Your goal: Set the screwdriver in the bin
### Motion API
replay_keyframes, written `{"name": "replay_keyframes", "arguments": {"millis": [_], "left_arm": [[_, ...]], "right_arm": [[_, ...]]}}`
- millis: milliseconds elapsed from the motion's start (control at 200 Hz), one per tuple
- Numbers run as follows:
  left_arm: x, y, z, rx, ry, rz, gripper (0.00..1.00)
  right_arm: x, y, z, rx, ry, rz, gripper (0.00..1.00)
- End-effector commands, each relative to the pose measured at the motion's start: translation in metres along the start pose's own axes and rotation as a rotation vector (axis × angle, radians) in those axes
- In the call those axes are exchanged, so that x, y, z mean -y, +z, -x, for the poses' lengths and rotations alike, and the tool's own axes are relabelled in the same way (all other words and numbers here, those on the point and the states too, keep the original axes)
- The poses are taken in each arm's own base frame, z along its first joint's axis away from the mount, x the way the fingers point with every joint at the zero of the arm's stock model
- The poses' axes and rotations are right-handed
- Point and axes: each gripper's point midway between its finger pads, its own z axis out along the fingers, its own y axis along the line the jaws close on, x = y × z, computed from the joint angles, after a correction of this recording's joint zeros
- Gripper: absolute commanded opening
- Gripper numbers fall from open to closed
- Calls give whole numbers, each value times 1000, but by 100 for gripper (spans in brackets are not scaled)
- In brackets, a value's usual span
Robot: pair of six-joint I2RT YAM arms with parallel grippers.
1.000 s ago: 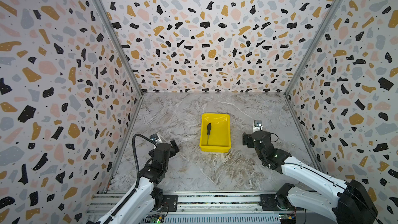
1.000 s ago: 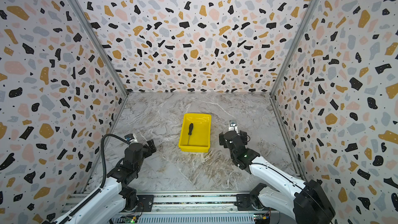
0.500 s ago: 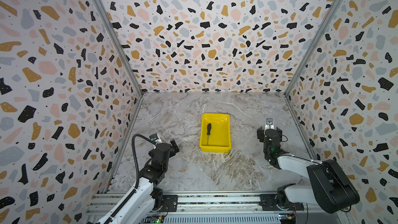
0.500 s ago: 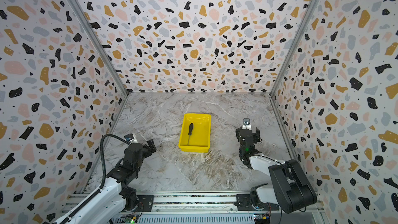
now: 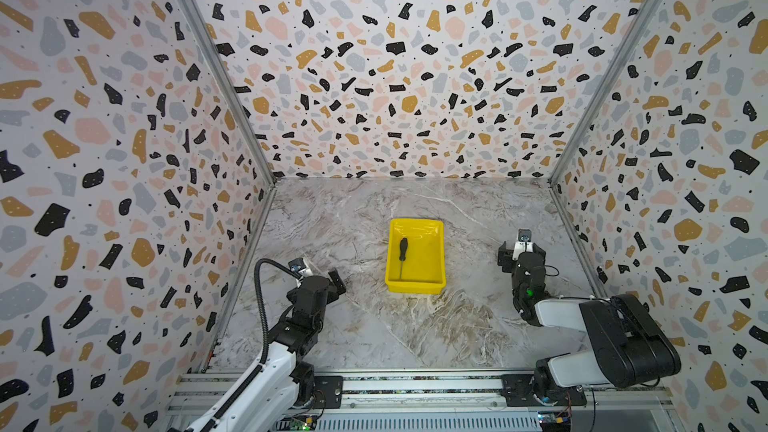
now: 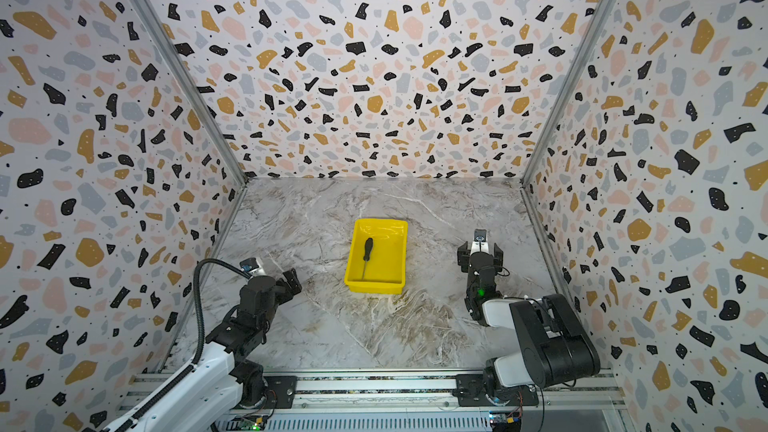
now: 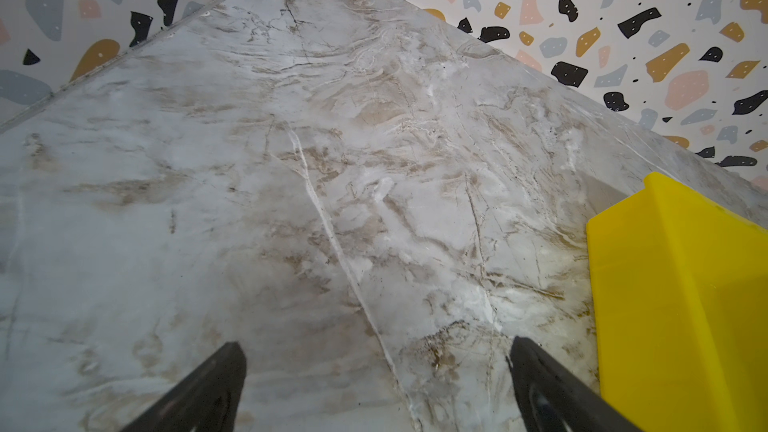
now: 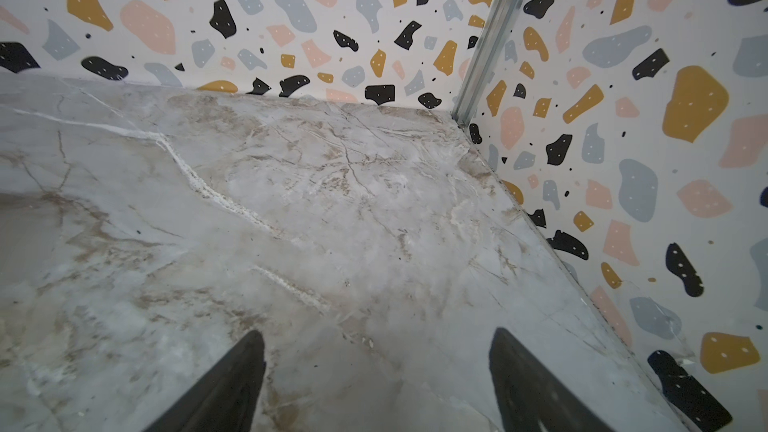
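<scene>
With the small black-handled, silver-shafted screwdriver (image 5: 402,254) lying inside the bright yellow rectangular plastic bin (image 5: 415,287) mid-table, park the left gripper (image 7: 376,361) and right gripper (image 8: 376,353), jaws open and empty, clear of its rim.

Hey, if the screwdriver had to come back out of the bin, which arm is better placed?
Probably left. The screwdriver lies along the bin's left side, nearer the left pincer, whose wrist view shows the bin; the right pincer faces the far corner.
</scene>
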Motion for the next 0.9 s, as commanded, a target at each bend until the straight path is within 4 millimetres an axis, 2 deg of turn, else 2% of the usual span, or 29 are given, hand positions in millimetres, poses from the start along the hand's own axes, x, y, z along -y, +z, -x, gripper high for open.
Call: {"name": "replay_keyframes", "arguments": {"millis": [0, 55, 180, 385, 410, 581, 696, 721, 781, 896], "left_arm": [[5, -1, 7, 22, -13, -16, 100], [4, -1, 6, 19, -12, -16, 100], [5, 0, 5, 16, -10, -15, 100], [5, 2, 5, 9, -7, -10, 100], [5, 3, 5, 7, -6, -9, 100], [5, 5, 3, -1, -2, 0, 100], [5, 6, 2, -9, 1, 5, 100], [4, 6, 1, -10, 1, 7, 100], [5, 7, 1, -15, 3, 9, 100], [4, 8, 0, -15, -4, 14, 100]], "right_arm": [[11, -11, 15, 114, 44, -34, 100], [25, -25, 20, 196, 85, -77, 99], [18, -31, 20, 206, 71, -38, 99], [11, -22, 22, 190, 60, -12, 99], [10, -19, 14, 158, 49, 0, 99], [3, 7, 5, 66, 69, 115, 99], [6, -5, 1, 126, 89, 138, 99], [10, -7, 8, 168, 101, 129, 99], [8, -5, 0, 115, 97, 134, 99], [8, -5, 1, 118, 96, 133, 99]]}}
